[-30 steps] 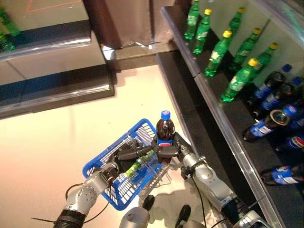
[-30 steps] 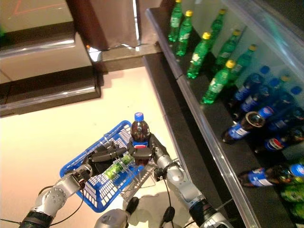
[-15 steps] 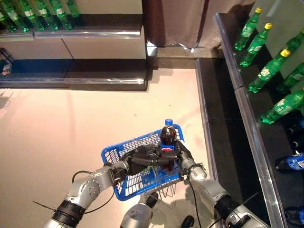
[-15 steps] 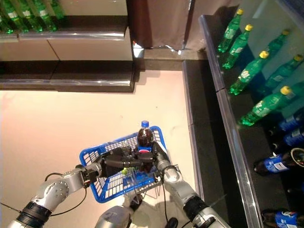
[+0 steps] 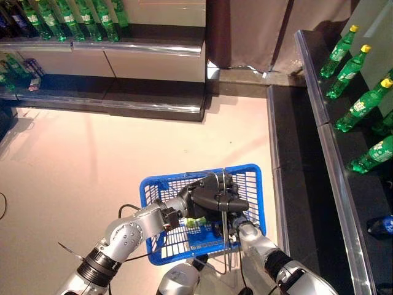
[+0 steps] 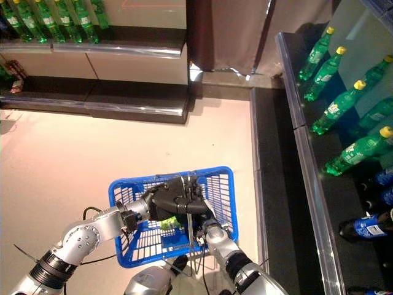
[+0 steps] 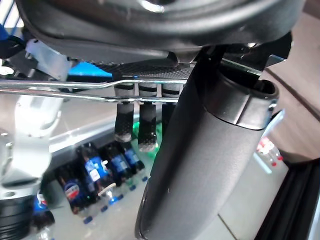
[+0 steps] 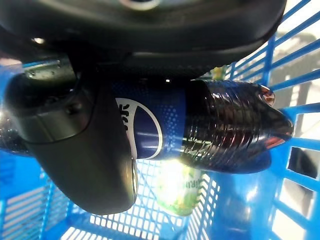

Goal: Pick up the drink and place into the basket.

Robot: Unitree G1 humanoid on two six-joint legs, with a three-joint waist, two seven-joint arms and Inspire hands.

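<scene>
The blue basket (image 5: 253,184) hangs in front of me. My left hand (image 5: 212,195) is shut on its thin wire handles (image 7: 75,90). My right hand (image 8: 85,150) reaches into the basket from the lower right, under the left hand. It is shut on a dark cola bottle (image 8: 220,130) with a blue label, which lies on its side inside the basket. A green bottle (image 5: 195,222) lies on the basket's floor below it and also shows in the right wrist view (image 8: 182,192).
Tiered shelves on the right carry green bottles (image 5: 359,104) and, lower down, cola bottles (image 6: 368,227). A dark ledge (image 5: 295,184) runs along their foot. A back shelf (image 5: 153,49) holds more green bottles (image 5: 73,15). Pale floor (image 5: 80,153) lies to the left.
The camera has swung left. The cola bottle, upright above the basket's rim before, has gone down into the basket with my right hand and now lies under my left hand.
</scene>
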